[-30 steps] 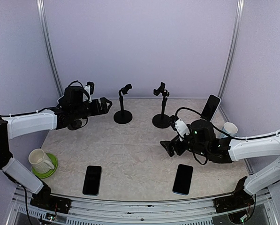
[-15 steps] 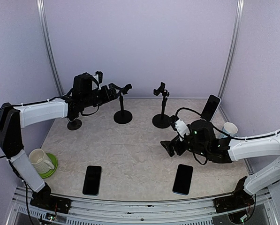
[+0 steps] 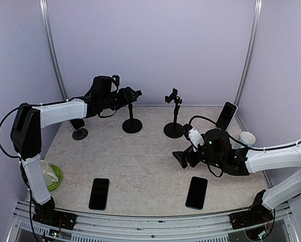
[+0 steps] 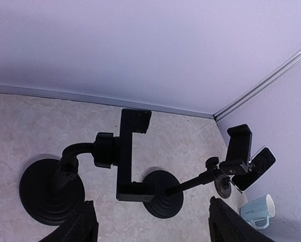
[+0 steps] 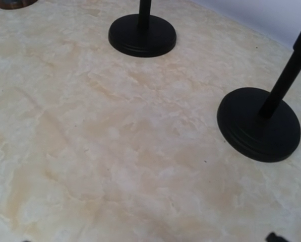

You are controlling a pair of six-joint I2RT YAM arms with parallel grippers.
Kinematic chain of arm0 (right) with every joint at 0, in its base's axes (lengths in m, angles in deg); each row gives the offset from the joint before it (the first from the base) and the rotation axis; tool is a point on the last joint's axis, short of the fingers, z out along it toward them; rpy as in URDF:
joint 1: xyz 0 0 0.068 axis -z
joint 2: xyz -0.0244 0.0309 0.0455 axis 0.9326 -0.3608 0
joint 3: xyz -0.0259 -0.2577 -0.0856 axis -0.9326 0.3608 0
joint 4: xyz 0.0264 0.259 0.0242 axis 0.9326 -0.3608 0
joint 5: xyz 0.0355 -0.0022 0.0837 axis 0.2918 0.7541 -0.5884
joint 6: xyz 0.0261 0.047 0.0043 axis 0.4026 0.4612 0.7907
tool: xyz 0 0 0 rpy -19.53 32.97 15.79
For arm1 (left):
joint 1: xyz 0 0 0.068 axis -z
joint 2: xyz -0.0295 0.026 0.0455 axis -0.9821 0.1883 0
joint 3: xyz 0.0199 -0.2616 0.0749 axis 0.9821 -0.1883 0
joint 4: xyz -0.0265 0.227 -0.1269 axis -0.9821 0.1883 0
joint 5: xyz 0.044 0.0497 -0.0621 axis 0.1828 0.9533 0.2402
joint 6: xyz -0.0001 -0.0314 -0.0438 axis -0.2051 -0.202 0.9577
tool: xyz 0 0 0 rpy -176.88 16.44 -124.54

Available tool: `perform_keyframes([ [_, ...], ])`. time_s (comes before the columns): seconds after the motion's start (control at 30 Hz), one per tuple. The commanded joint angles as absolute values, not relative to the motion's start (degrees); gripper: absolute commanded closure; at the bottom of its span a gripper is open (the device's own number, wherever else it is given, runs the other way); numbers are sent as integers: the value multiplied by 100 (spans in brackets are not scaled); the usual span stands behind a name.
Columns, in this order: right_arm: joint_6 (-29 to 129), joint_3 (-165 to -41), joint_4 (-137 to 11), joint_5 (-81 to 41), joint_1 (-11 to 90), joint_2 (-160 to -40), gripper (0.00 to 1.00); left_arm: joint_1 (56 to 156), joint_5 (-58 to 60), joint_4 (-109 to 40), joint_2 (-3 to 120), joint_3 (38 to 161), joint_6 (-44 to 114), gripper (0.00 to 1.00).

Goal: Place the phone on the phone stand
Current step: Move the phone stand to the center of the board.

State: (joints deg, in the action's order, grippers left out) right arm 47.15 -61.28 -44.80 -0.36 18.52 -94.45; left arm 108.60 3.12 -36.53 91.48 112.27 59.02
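The left hand (image 3: 133, 94) is raised to the top of the left phone stand (image 3: 132, 123), which rests near the far edge of the tabletop (image 3: 140, 161). In the wrist view its fingers (image 4: 83, 226) are spread wide with nothing between them. The stand's cradle (image 4: 132, 154) sits ahead in the gap, and no contact with it can be seen. The reach reads as a move to set or steady the cradle so that it can take a phone.

The right hand (image 3: 182, 159) hovers low over the tabletop, between the middle and the right edge. Only its tips show at the bottom of its own wrist view, well apart, so it appears open, and it carries nothing. It hangs just beyond the right phone (image 3: 196, 192), which lies flat close to the near edge. That position probably keeps it ready to pick that phone up once the stand is prepared.

The left phone (image 3: 99, 193) also lies flat by the near edge, toward the left. A third phone (image 3: 227, 115) leans upright in the far right corner. The right phone stand (image 3: 174, 117) stands near the far edge with its clamp bare. Neither middle stand holds a phone, so the placing has not begun.

A cream mug (image 3: 42, 171) sits at the near left corner and a pale mug (image 3: 247, 138) by the right edge, both well apart from the work.
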Motion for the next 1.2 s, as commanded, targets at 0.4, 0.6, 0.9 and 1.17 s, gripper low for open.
perform_keyframes([
  [0.4,4760,-6049,-4455,-109,1912,-9268,0,10755,360,-3371,9763,11938,5898,44],
  [0.6,4760,-6063,-4463,-128,1913,-9289,0,10680,288,-3379,9832,11989,5893,50],
  [0.9,4760,-6078,-4481,-134,1918,-9318,0,10631,171,-3364,9963,12111,5881,52],
  [1.17,4759,-6087,-4487,-135,1915,-9336,0,10607,51,-3298,10041,12209,5844,62],
])
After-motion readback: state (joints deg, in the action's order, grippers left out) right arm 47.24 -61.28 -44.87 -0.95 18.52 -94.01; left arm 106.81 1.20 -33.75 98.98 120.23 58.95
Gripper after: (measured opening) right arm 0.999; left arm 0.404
